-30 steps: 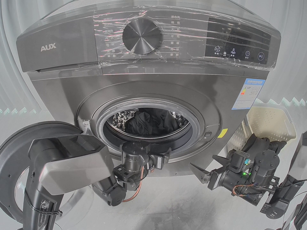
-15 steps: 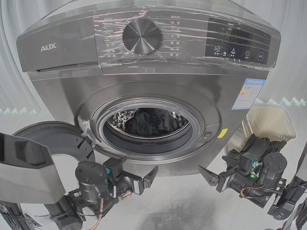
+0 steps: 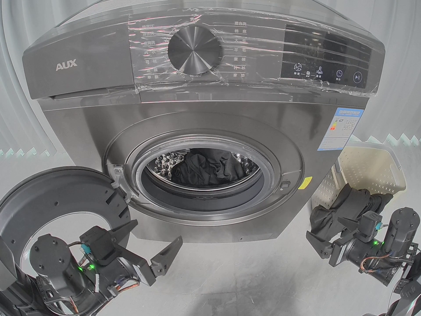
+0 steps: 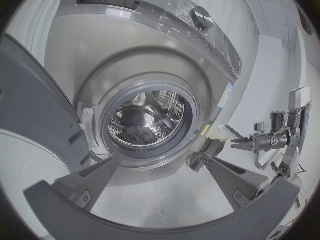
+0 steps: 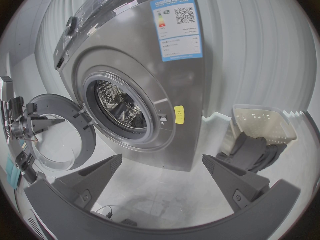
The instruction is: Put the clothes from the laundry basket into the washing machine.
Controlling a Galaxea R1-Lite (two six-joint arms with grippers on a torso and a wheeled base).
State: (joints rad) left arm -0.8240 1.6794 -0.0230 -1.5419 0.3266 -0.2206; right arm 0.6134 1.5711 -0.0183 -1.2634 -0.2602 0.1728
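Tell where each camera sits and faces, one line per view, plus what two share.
Head: on the robot's head, facing down at the washing machine; left gripper and right gripper show.
Left wrist: behind its open gripper, facing the drum.
Right wrist: behind its open gripper, facing the machine and laundry basket.
Shared: every view shows the open door.
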